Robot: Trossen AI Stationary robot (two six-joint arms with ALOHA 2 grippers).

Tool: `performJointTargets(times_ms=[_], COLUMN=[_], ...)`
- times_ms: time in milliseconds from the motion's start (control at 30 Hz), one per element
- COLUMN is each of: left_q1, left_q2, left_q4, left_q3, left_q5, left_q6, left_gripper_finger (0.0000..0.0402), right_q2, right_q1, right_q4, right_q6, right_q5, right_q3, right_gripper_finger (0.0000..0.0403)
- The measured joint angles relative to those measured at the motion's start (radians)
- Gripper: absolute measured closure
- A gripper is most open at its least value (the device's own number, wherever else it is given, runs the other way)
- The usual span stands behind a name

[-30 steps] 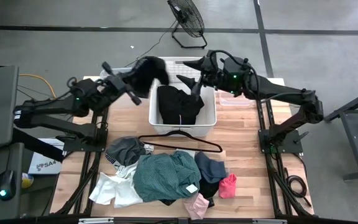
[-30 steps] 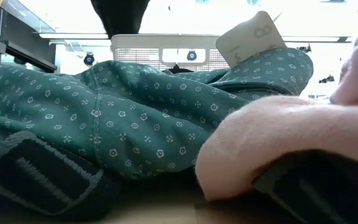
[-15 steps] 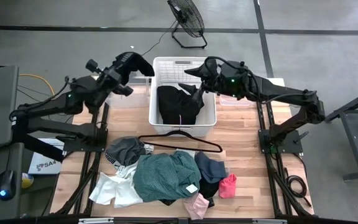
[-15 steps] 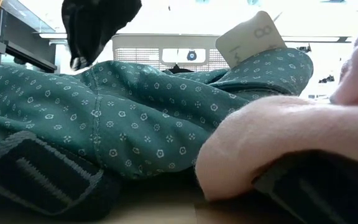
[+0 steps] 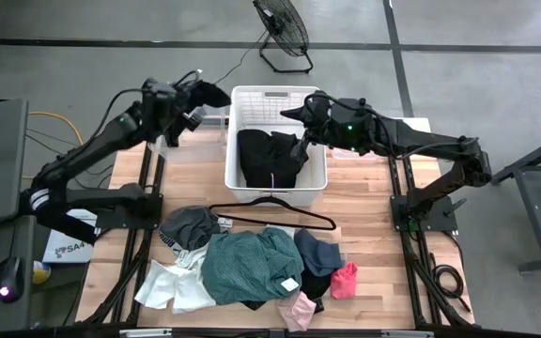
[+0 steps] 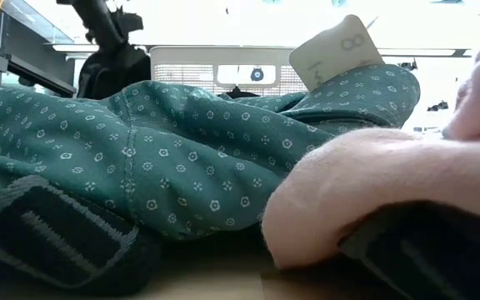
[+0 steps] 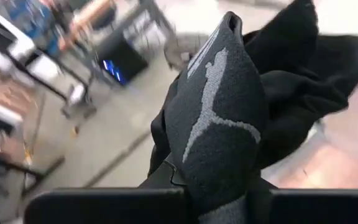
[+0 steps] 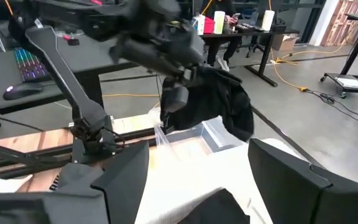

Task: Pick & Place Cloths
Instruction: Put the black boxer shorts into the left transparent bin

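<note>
1. Your left end effector (image 5: pixel 195 97) is clamped on a black garment (image 5: pixel 212 93), held up in the air just left of the white basket (image 5: pixel 317 178), off its far-left corner. The left wrist view shows the fabric (image 7: pixel 241 124) bunched between the fingers, with a grey logo panel facing the camera.
2. To place it well, lower the garment into the clear plastic bin left of the basket, then let go. Releasing where it hangs now would, I judge, drop it outside the bin or drape it over the rim.
3. Keep the hanging tail high enough to clear the bin's rim as you cross.
4. Your right end effector (image 5: pixel 294 115) sits over the basket's far-right part with its fingers spread and nothing in them. It is clear of the drop zone, so it can stay there.
5. Clear plastic bins sit on both sides of the basket, so retreat upward.
6. The remaining pile lies at the near edge: teal-green garment (image 5: pixel 250 266), grey piece (image 5: pixel 188 226), white piece (image 5: pixel 177 287), pink pieces (image 5: pixel 344 280). The wire hanger (image 5: pixel 270 214) lies between basket and pile; pass above it.
</note>
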Motion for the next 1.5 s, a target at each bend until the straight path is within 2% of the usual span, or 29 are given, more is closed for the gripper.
performJointTargets(times_ms=[167, 300, 400, 700, 900, 1200, 1500], left_q1=[0.106, 0.140, 0.157, 0.178, 0.177, 0.177, 0.177], left_q2=[0.075, 0.112, 0.121, 0.129, 0.177, 0.330, 0.397], left_q4=[-0.094, -0.189, -0.252, -0.405, -0.391, -0.317, -0.274], left_q3=[0.000, 0.000, 0.000, 0.000, 0.000, 0.000, 0.039], left_q5=[0.126, 0.240, 0.289, 0.315, 0.352, 0.389, 0.404], left_q6=[-0.055, -0.130, -0.183, -0.327, -0.358, -0.358, -0.358], left_gripper_finger=[0.0398, 0.0398, 0.0398, 0.0398, 0.0398, 0.0398, 0.0378], right_q2=[0.000, 0.000, 0.000, 0.000, 0.000, 0.000, 0.000], right_q1=[0.000, 0.000, 0.000, 0.000, 0.000, 0.000, 0.000], right_q4=[-0.005, -0.006, -0.006, -0.014, -0.017, -0.028, -0.052], right_q6=[0.000, 0.000, 0.000, 0.018, 0.023, 0.024, 0.038], right_q5=[-0.001, -0.001, -0.002, -0.002, -0.002, -0.002, -0.002], right_q3=[0.000, 0.000, 0.000, 0.000, -0.001, -0.001, -0.001], right_gripper_finger=[0.0137, 0.0137, 0.0137, 0.0137, 0.0137, 0.0137, 0.0137])
